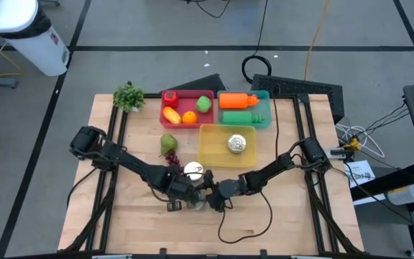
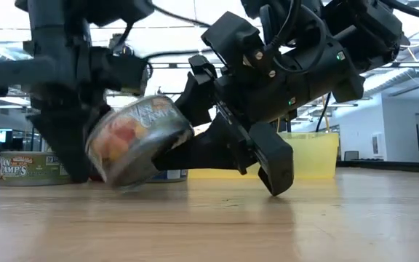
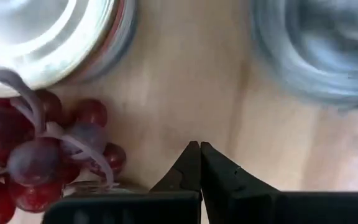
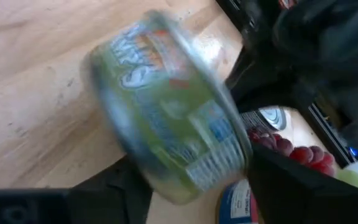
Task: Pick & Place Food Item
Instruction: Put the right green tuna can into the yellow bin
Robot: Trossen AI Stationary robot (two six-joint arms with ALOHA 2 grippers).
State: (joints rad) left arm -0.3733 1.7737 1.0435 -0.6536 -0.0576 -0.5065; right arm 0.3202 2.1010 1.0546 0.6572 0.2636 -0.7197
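Note:
A short can with a red-and-yellow label sits tilted and blurred between the fingers of my right gripper, near the table's near middle. My left gripper is shut close beside it, pointing at the wood between a bunch of red grapes and the blurred can. A second can with a white top stands on its flat end next to the grapes. A yellow bin farther back holds another can. My right gripper has the can pinched between its two fingers, which come in low from the table's right. The can's lower part sits between them and its labelled wall faces the wrist camera. The can is tilted; I cannot tell whether its low edge touches the table.
A pear lies behind the grapes. A red tray with fruit and a teal tray with an orange bottle line the far edge, beside a small plant. A green-labelled can shows low on the left.

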